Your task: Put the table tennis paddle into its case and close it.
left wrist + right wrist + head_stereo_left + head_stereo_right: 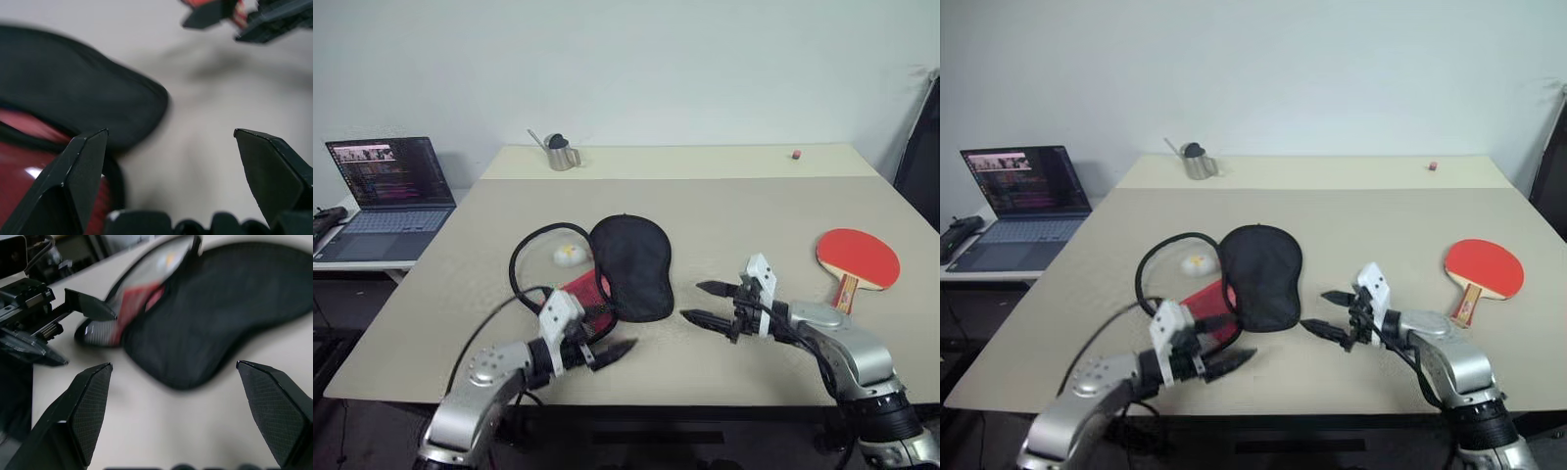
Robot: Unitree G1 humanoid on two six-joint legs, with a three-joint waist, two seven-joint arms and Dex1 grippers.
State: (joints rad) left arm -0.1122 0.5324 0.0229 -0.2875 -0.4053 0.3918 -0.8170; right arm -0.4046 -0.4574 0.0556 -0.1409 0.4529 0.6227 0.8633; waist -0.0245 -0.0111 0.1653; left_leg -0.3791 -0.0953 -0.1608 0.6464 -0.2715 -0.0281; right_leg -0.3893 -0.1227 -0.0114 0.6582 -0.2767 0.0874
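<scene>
Step in hand: approach, nothing grasped yet. Case (628, 266) lies unzipped at frame centre on the surface (724, 206), black flap uppermost, red lining showing at its lower left edge. Table tennis paddle (857, 259) lies at right of frame, red face up, handle toward the near edge, well apart from the case.

Left tool (604, 354), lower left of centre: fingers apart, empty, just beside the case's red opening. Right tool (699, 303), lower right of centre: fingers apart, empty, between case and paddle, touching neither.

Next move, as judged: one tool steadies or spreads the opening; the right one must move to the case's black flap.

Views compared: head views show paddle, laptop (389, 196) and metal cup (561, 153); right wrist view shows the case mouth gaping close up and the left tool opposite.
</scene>
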